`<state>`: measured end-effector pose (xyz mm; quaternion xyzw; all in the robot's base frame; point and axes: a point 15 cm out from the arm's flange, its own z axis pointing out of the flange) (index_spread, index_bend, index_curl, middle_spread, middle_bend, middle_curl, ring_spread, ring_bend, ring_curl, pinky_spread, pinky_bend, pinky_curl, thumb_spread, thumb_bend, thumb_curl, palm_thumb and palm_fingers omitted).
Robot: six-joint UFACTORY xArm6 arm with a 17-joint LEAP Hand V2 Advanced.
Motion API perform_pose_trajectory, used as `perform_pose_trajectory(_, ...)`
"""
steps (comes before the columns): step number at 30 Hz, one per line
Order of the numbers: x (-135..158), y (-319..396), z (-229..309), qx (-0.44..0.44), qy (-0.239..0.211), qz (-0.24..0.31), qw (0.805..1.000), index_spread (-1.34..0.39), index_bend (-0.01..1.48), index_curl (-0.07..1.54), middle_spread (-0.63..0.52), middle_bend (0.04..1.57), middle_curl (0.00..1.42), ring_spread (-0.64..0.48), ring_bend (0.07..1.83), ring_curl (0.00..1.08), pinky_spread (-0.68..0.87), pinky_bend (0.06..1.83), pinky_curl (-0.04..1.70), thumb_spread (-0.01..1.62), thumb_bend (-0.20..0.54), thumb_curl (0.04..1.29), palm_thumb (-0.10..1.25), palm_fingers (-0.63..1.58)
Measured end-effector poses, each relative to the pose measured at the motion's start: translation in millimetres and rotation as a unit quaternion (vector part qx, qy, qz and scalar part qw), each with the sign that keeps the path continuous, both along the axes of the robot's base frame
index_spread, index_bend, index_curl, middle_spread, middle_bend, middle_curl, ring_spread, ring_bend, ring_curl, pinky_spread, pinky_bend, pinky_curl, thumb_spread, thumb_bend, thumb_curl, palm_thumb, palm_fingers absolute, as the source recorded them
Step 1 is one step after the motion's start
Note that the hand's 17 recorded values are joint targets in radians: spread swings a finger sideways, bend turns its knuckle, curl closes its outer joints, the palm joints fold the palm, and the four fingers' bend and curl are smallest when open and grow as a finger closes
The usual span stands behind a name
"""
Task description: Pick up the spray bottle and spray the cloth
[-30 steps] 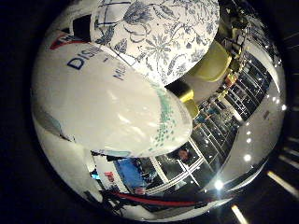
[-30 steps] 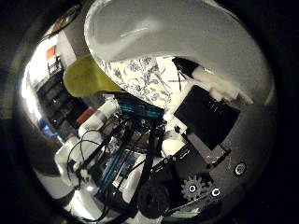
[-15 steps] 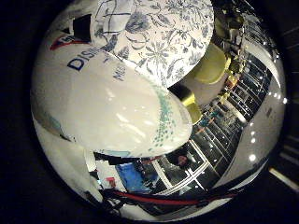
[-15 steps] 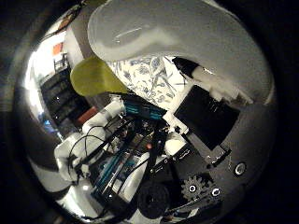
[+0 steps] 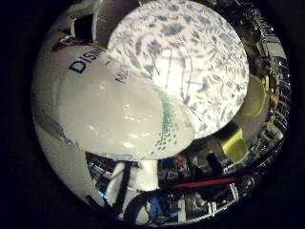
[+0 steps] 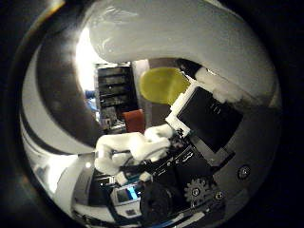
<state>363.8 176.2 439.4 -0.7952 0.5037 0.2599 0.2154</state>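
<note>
White plastic fills much of the little finger side palm view: the spray bottle [image 5: 114,119] lies right against the palm, its rounded body marked with dark blue lettering, a red and blue emblem near one end and a scatter of teal dots where the body narrows. Beside the bottle, on the side of those teal dots and partly hidden by its body, sits a round surface covered in a grey floral print [image 5: 190,62]; whether this is the cloth spread on a small bench I cannot tell. Beyond that patterned round, further from the bottle, stand yellow-green chairs [image 5: 255,95], close by its edge, and a red band [image 5: 209,182] runs across the room below the bottle's narrow end.

From the thumb side palm view the bottle's pale body arches over the palm, very close. The hand [image 6: 190,147] shows its black and white parts and a small gear under the bottle. White fingers [image 6: 130,149] are bent inward, just beneath the bottle's body, with a black block of the hand pressed up near the bottle's side. The fingers look curled round the bottle, holding it against the palm.
</note>
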Motion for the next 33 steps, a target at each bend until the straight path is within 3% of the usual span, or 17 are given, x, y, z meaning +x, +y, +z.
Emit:
perform_pose_trajectory(12, -25.3, 68.5, -105.3, 0.173, -0.01, 0.066, 0.983, -0.19, 1.17, 0.68, -0.07, 1.37, 0.59, -0.16, 1.46, 0.6, -0.23, 1.03, 1.23, 0.91, -0.015, 0.77, 1.06, 1.2)
perform_pose_trajectory(20, -5.8, 89.1, -135.5, 0.237, -0.055, 0.08, 0.967, -0.19, 1.18, 0.69, -0.07, 1.37, 0.59, -0.16, 1.46, 0.6, -0.23, 1.03, 1.24, 0.89, -0.016, 0.79, 1.05, 1.2)
perform_pose_trajectory(33, 3.7, 100.6, -192.6, 0.252, -0.009, 0.062, 0.966, -0.19, 1.18, 0.69, -0.07, 1.36, 0.59, -0.16, 1.47, 0.59, -0.23, 1.04, 1.22, 0.87, -0.018, 0.8, 1.03, 1.2)
